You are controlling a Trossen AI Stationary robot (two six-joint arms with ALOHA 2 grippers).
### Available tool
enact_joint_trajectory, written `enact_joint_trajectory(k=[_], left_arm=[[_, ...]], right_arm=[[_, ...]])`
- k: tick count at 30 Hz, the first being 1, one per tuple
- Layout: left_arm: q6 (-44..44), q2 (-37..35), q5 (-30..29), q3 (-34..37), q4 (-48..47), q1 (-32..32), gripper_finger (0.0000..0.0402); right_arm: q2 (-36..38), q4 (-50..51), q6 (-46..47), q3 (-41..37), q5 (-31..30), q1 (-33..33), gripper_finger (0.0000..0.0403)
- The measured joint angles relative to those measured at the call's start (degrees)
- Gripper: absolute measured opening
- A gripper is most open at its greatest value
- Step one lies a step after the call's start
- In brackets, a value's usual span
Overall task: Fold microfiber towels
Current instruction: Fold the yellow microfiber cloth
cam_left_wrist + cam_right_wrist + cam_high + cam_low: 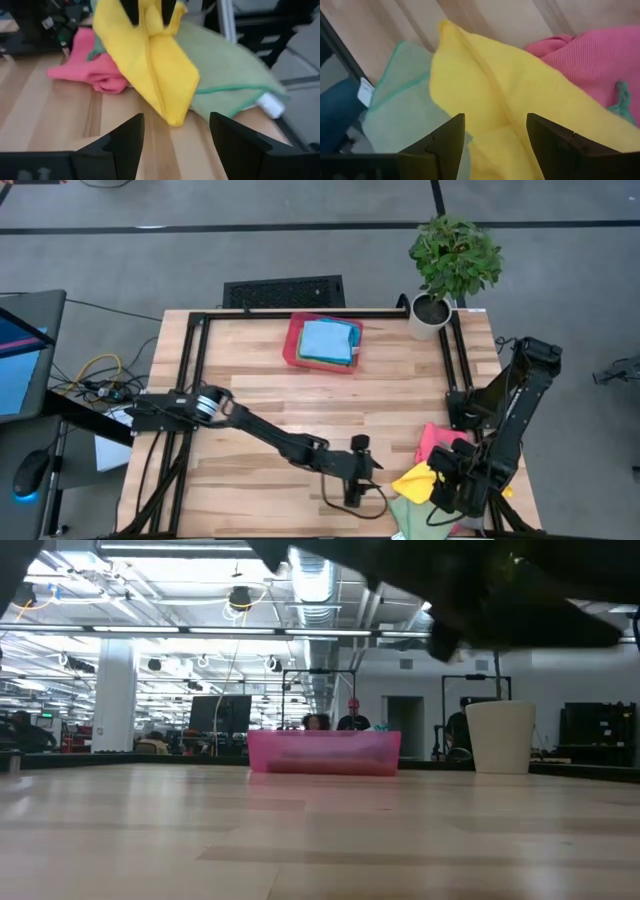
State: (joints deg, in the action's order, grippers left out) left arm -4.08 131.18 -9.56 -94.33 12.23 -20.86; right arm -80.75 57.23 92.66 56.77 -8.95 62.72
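Two dark robot arms reach over a pale wooden table (250, 390). At its near right corner lies a loose heap of microfiber towels: a yellow towel (418, 481) on top, a pink towel (437, 439) behind it, and a green towel (410, 515) spilling over the table's edge. The green towel carries a small white label (270, 104); no writing on it can be read.

The right gripper (447, 485) sits directly over this heap. Its wrist view shows its two dark fingers (447, 140) spread wide, with the yellow towel filling the gap beyond them. In the left wrist view, two dark fingertips meet the top of the yellow towel's raised fold, but whether they pinch it cannot be told.

The left gripper (356, 470) is moving in the air near the middle of the table's front edge, just beside the heap and pointing toward it. Its jaws stand apart and hold nothing.

At the far side of the table a red tray (292, 345) holds a stack of folded towels, the light blue towel (328, 340) uppermost. A potted plant (452, 260) in a white pot stands at the far right corner.
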Motion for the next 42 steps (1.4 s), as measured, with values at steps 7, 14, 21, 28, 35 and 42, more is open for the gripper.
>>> enact_joint_trajectory(k=[7,14,21,28,35,42], left_arm=[[0.64,11.61,-4.72,-18.29,-13.32,0.78,0.0217],[-2.01,16.26,-1.66,-25.68,-16.04,2.11,0.0217],[-3.19,17.57,-1.64,-25.34,-11.98,2.13,0.0217],[-3.42,18.19,-2.76,-25.15,-11.9,1.63,0.0217],[-6.26,21.09,-0.01,-25.2,-10.78,1.62,0.0217],[-6.82,21.37,0.32,-27.62,-15.51,1.58,0.0217]], right_arm=[[0.1,0.41,3.8,1.69,-2.25,1.89,0.024],[0.0,0.53,4.42,2.1,-4.45,2.18,0.024],[-0.02,0.9,4.36,2.1,-4.92,2.17,0.024],[-0.02,0.63,4.37,2.1,-6.78,2.52,0.024],[-0.02,0.61,4.37,2.1,-7.8,2.54,0.024],[-4.22,4.82,2.55,1.99,-4.85,2.91,0.024]])
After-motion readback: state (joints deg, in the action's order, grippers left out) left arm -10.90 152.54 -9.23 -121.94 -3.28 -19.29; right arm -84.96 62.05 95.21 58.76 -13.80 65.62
